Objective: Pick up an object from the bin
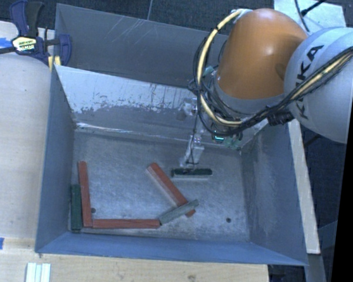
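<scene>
My gripper (pixel 193 165) hangs over the middle of the bin floor, toward the back wall, its two fingers seen as one narrow column. A short dark green bar (pixel 192 171) lies crosswise at the fingertips, pinched between them, with a pale shadow just under it. A reddish-brown bar (pixel 164 182) lies slanted on the floor just in front and to the left of it. A grey bar (pixel 178 213) rests at that bar's lower end.
Along the front-left corner lie a long red bar (pixel 125 223), another red bar (pixel 83 189) running up the left side, and a dark green bar (pixel 76 208) beside it. The arm's orange cover and cables hang over the bin's back right.
</scene>
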